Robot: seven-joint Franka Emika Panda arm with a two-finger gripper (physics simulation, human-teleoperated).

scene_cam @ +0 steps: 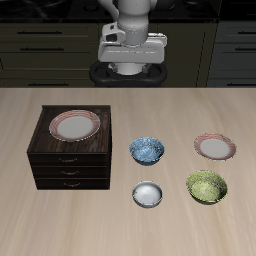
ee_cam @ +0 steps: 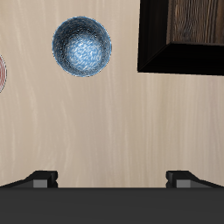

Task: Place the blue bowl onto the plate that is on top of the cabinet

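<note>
bowl position matters most here: the blue bowl stands on the table nearer the front edge than our pincer, which hangs high over the back part of the table with nothing between its two fingers, and these are spread wide apart. in the wrist view the blue bowl shows whole and well apart from the fingertips, so we judge that the arm must travel forward and then come down before any grasp. the bowl is round, so it has no long axis, and we think a grip on its rim from any direction would serve. it looks small, upright and empty, with a mottled blue-and-white pattern. it stands just beside the cabinet, not touching it, and the plate with its reddish-brown rim lies flat and bare on the cabinet top. the grey-white bowl stands near, toward the front edge.
</note>
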